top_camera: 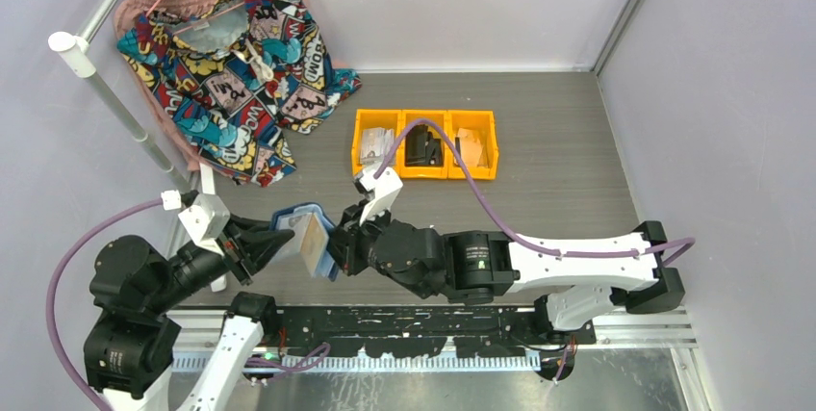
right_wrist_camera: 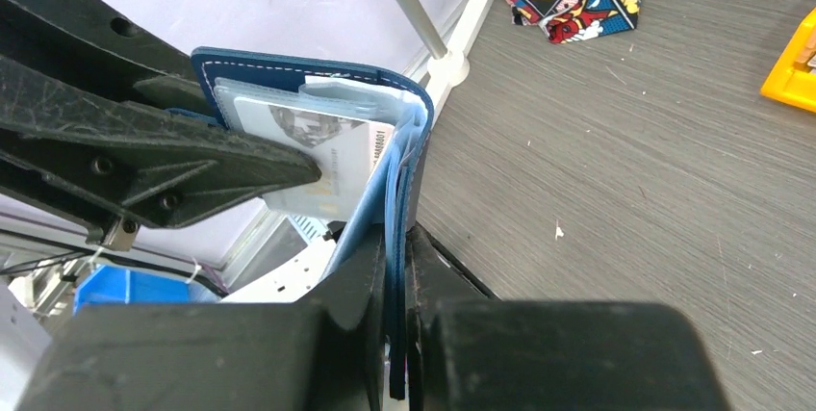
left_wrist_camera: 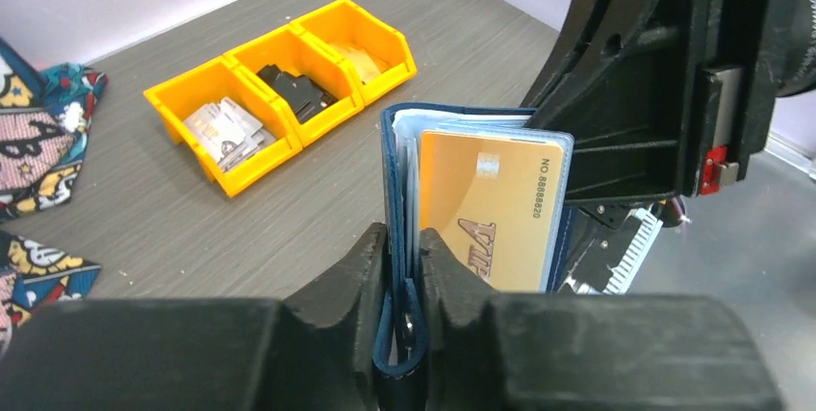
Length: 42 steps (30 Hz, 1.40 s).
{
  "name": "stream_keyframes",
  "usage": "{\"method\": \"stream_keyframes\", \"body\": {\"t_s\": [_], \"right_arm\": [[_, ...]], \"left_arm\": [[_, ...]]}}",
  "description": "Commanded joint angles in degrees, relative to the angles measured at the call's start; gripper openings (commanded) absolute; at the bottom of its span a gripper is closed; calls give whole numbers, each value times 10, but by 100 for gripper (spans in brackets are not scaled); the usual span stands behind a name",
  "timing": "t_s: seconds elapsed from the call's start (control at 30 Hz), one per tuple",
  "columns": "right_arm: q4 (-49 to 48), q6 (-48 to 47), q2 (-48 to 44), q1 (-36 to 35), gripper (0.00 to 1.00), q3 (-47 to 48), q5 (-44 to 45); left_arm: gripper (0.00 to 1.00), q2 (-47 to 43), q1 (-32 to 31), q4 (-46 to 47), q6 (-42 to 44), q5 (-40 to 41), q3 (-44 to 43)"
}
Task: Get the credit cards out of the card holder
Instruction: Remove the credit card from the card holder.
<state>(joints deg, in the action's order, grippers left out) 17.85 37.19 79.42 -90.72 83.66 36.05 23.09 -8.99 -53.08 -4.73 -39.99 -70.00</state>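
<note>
Both hands are on it! The navy-blue leather-like card holder (top_camera: 287,220) hangs open in the air above the grey tabletop (top_camera: 558,161), between the two arms. The left hand (left_wrist_camera: 404,243) is pinched tight on one cover, and the right hand (right_wrist_camera: 396,252) is clamped on the other. A gold plastic credit card (left_wrist_camera: 491,209) sits in a clear sleeve inside. Three yellow plastic bins (top_camera: 400,146) stand well behind.

— Where's the card holder (left_wrist_camera: 391,170)?
— Its flaps are pinched between the left fingers (left_wrist_camera: 342,286) and between the right fingers (right_wrist_camera: 443,281).
— The credit card (left_wrist_camera: 491,209)?
— In its sleeve, just right of the left fingers. Bins (left_wrist_camera: 255,166) lie on the table (left_wrist_camera: 192,228) beyond them.
</note>
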Motion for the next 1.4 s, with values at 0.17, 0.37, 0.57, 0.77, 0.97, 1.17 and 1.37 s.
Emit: {"method": "stream_keyframes", "body": {"t_s": [0.17, 0.37, 0.57, 0.77, 0.97, 1.17, 1.37], "right_arm": [[-104, 3, -80, -4, 3, -75, -1], [-78, 13, -144, -2, 42, -124, 58], [-18, -13, -236, 4, 56, -103, 132], [-61, -14, -208, 4, 56, -75, -27], [-111, 19, -136, 13, 61, -51, -206], [-195, 137, -143, 108, 58, -128, -304], [-251, 196, -153, 163, 55, -185, -353]], "left_arm": [[0, 10, 2, 27, 0, -3, -20], [0, 14, 3, 26, 4, 33, -30], [0, 48, 3, -25, -23, 90, -52], [0, 111, 3, -78, -79, 61, -85], [0, 149, 3, -50, -171, -58, -91], [0, 164, 2, 16, -277, -179, -77], [0, 164, 3, 69, -328, -218, -68]]}}
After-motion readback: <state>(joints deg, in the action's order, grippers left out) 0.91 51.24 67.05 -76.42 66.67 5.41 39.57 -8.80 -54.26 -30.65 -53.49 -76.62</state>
